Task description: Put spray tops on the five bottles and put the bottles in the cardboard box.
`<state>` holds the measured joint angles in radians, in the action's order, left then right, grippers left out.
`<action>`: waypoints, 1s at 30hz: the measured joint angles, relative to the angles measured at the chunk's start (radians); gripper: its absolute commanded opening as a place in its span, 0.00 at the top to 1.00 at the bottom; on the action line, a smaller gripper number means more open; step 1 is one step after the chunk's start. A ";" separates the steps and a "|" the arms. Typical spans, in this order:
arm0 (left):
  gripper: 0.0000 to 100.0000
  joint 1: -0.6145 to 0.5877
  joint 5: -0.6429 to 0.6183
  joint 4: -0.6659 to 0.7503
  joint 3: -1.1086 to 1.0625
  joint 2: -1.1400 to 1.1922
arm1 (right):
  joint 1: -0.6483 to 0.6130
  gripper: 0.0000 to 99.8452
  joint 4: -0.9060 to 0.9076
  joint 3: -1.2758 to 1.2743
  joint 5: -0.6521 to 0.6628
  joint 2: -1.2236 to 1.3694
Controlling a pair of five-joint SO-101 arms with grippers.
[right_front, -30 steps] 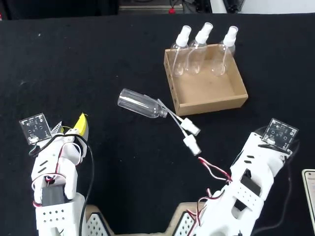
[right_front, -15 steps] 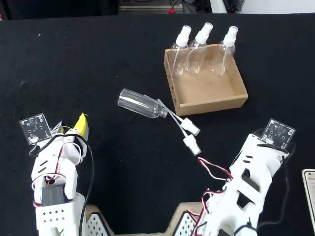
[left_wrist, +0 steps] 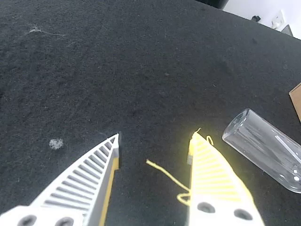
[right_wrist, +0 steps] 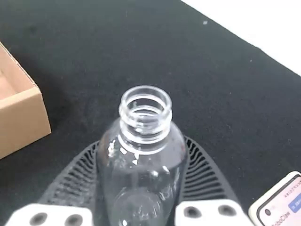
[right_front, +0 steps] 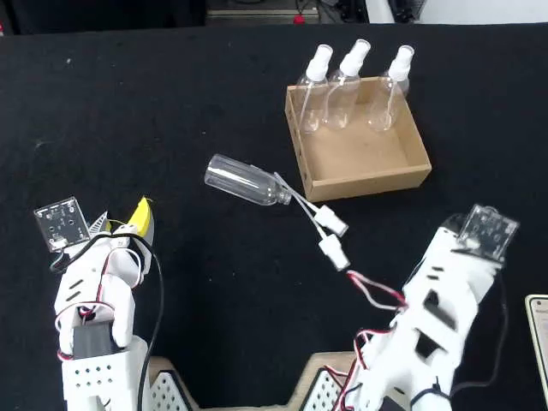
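Lying bottle (right_front: 244,181): clear plastic, no top; on its side on the black table (right_front: 171,103), just off the near left corner of the cardboard box, neck pointing towards the two loose spray tops. Its rounded base shows in the left wrist view (left_wrist: 263,150).
Held bottle (right_wrist: 143,141): clear, threaded neck open and uncapped, clasped between the two black ribbed fingers of the right gripper (right_wrist: 145,141), neck pointing away from the wrist.
Three capped bottles (right_front: 342,90): clear, each with a white spray top and a dip tube inside; in a row along the far wall of the box, tops rising above the rim.
Cardboard box (right_front: 368,181): brown, shallow, square, open-topped; its near half bare. One corner shows in the right wrist view (right_wrist: 19,108), beside the held bottle and apart from it.
Loose spray tops (right_front: 331,221): two, white, lying side by side on the table, thin tubes running up to the lying bottle's neck; whether the tube ends enter the neck cannot be told. They sit between the lying bottle and the right arm.
Left gripper (left_wrist: 155,136): spread wide with nothing between its fingers, one white and one yellow, over bare cloth near the lying bottle's base and apart from it; at the near left of the table in the high view (right_front: 122,218).
Yellow thread (left_wrist: 164,174): loose strand trailing from the yellow finger.
Lint (left_wrist: 55,143): small pale speck on the cloth by the white finger.
Phone (right_front: 538,317): at the table's right edge, beside the right arm.
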<state>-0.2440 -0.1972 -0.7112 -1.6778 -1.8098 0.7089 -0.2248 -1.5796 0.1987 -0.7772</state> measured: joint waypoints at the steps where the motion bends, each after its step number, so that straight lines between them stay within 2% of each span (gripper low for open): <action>1: 0.77 0.000 0.002 0.000 0.000 0.000 | 0.000 0.92 0.083 0.049 0.000 0.000; 5: 0.77 0.044 0.068 -0.011 0.000 0.000 | -0.003 0.92 0.531 0.327 0.000 0.006; 8: 0.77 0.115 0.133 -0.040 0.000 0.000 | -0.051 0.92 0.882 0.543 0.000 0.006; 10: 0.77 0.157 0.178 -0.064 0.000 0.000 | -0.098 0.92 1.020 0.623 0.002 0.006; 15: 0.77 0.222 0.221 -0.121 0.000 0.000 | -0.172 0.92 1.099 0.647 -0.038 0.000; 18: 0.77 0.253 0.226 -0.127 0.000 0.000 | -0.215 0.92 1.131 0.634 -0.057 -0.091; 23: 0.77 0.285 0.226 -0.133 0.000 0.000 | -0.358 0.92 1.270 0.563 -0.072 -0.362; 27: 0.77 0.290 0.267 -0.143 0.000 0.000 | -0.470 0.93 1.286 0.456 -0.075 -0.652; 30: 0.77 0.316 0.281 -0.212 0.029 0.000 | -0.526 0.93 1.286 0.347 -0.077 -0.853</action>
<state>0.0721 0.0836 -0.9229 -1.6487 -1.8098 0.1826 1.0610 -1.2329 0.1220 -1.6303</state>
